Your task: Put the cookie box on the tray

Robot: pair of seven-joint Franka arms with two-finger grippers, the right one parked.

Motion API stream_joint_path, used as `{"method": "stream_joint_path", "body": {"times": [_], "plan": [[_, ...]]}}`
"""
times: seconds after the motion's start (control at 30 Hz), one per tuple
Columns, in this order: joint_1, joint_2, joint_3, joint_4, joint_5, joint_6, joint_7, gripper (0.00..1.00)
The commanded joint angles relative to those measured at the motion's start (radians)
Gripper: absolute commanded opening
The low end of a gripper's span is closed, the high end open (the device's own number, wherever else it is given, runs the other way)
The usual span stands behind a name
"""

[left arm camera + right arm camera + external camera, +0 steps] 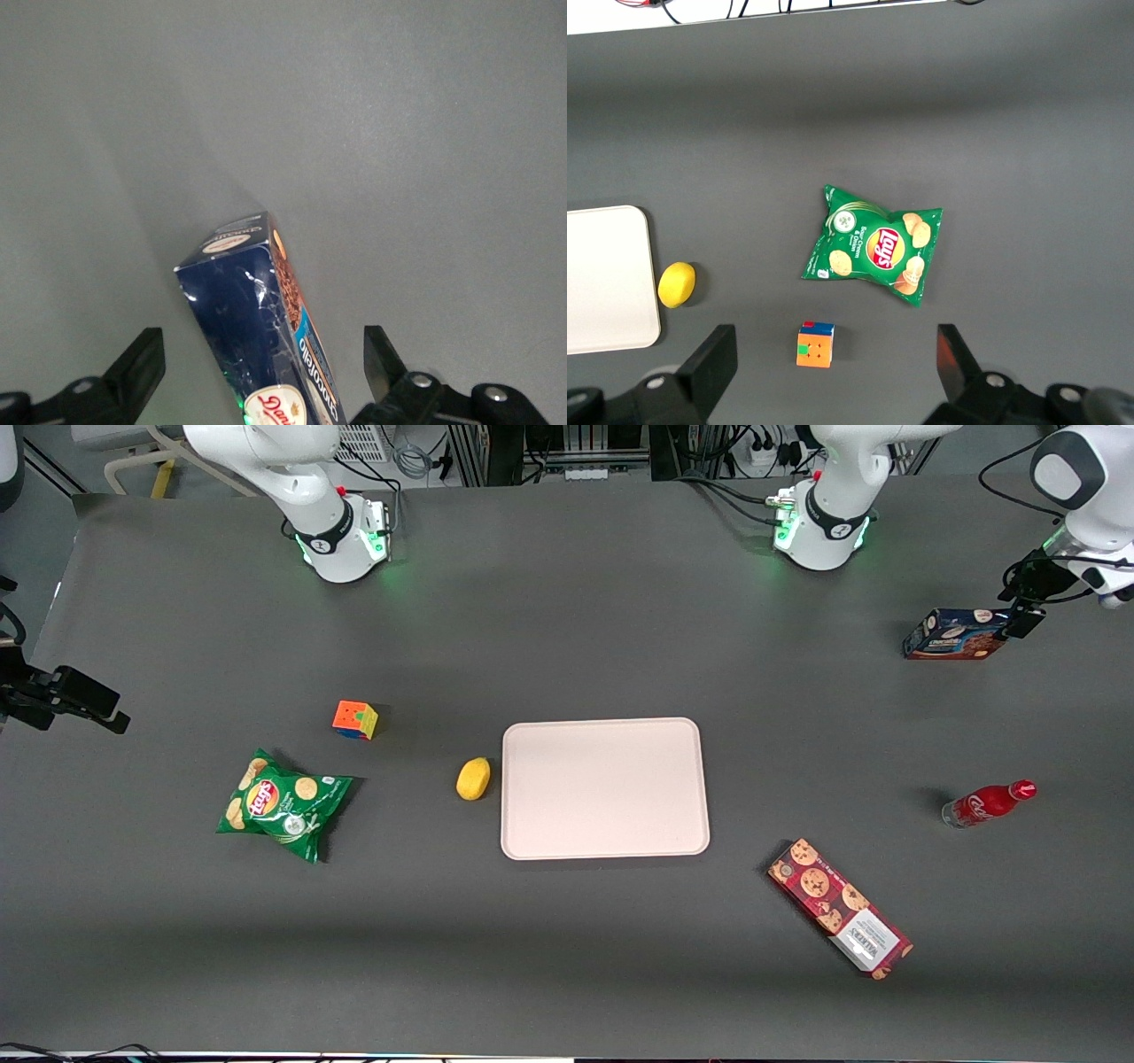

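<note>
The dark navy-blue cookie box (pixel 955 635) lies on the grey table toward the working arm's end, farther from the front camera than the tray. My left gripper (pixel 1021 618) is at the end of the box and is open. In the left wrist view the box (pixel 257 310) reaches in between the two black fingers (pixel 142 365), with a gap on each side, so they do not touch it. The pale pinkish-cream tray (pixel 605 788) lies flat in the middle of the table with nothing on it.
A long red cookie box (pixel 837 908) and a red cola bottle (pixel 988 803) lie nearer the front camera than the navy box. A lemon (pixel 473 779) sits beside the tray. A colour cube (pixel 355 719) and a green chips bag (pixel 282 803) lie toward the parked arm's end.
</note>
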Motion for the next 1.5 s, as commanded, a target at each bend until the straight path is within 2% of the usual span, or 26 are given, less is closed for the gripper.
{"method": "stream_joint_path", "body": {"times": [0.0, 0.2, 0.23, 0.33, 0.37, 0.4, 0.83, 1.07, 1.3, 1.37, 1.47], "plan": [[0.008, 0.042, 0.004, -0.078, 0.019, 0.131, -0.010, 1.00], [0.008, 0.107, 0.005, -0.103, 0.020, 0.227, -0.015, 1.00], [0.008, 0.111, 0.005, -0.104, 0.020, 0.233, -0.015, 0.97], [0.008, 0.111, 0.005, -0.103, 0.020, 0.233, -0.022, 0.51], [0.009, 0.111, 0.005, -0.103, 0.020, 0.233, -0.012, 0.11], [0.009, 0.111, 0.007, -0.103, 0.019, 0.235, -0.007, 0.00], [0.002, 0.110, 0.005, -0.091, 0.020, 0.235, -0.022, 0.00], [-0.023, 0.088, -0.015, -0.016, 0.022, 0.174, -0.010, 0.00], [-0.054, 0.070, -0.186, 0.165, -0.004, -0.076, -0.009, 0.00], [-0.063, 0.070, -0.245, 0.230, -0.049, -0.157, -0.005, 0.00], [-0.071, 0.078, -0.350, 0.345, -0.165, -0.295, 0.069, 0.00]]}}
